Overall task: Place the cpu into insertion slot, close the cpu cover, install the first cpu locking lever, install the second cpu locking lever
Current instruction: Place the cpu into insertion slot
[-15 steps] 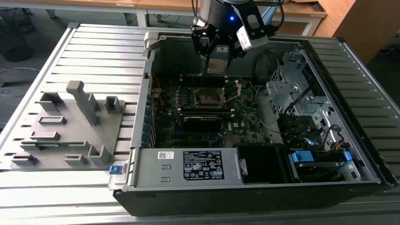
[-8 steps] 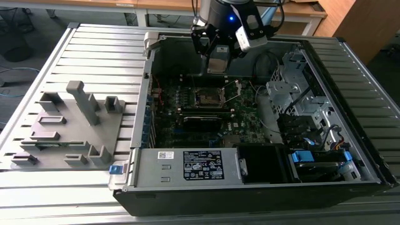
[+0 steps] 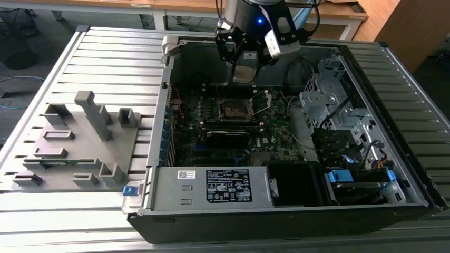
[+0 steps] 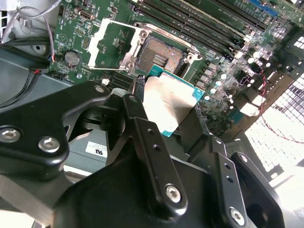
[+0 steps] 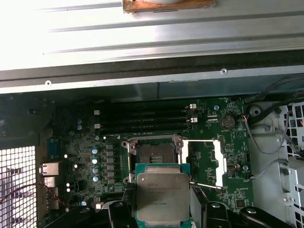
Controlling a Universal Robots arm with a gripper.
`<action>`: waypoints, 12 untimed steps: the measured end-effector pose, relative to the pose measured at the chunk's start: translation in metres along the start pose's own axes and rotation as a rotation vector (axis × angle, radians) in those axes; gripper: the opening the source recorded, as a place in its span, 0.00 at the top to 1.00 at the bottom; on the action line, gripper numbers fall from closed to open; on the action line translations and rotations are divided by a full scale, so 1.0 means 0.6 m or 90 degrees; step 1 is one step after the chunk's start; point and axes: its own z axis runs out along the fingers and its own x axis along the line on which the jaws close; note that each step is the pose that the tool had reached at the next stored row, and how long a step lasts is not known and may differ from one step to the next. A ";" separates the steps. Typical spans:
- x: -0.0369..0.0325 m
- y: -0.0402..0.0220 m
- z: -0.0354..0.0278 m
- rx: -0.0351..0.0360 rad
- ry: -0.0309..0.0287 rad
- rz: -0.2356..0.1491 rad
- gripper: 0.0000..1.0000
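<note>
Grey fixture tray (image 3: 77, 142), at 9 o'clock of the open computer case (image 3: 211, 190). Insertion slot (image 3: 234, 108) is bare, cpu cover (image 5: 220, 161) swung open beside it. Gripper (image 3: 245, 74) at the slot's 12 o'clock in the exterior view, clamped on the cpu (image 5: 163, 197), which is clear of the slot.

cpu (image 5: 163, 194) edge ran off frame in first wrist view; fingers (image 4: 148, 142) hid part of its sides in second wrist view.

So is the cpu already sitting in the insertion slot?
No, in the first wrist view the cpu is held in the gripper, and the insertion slot lies bare beside the opened cpu cover.
</note>
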 end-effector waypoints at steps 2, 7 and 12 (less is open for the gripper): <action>0.000 0.000 0.000 0.0002 0.0000 0.000 0.46; 0.000 0.000 0.000 0.0001 0.0000 0.000 0.46; 0.000 0.000 0.002 -0.0003 -0.0017 0.019 0.46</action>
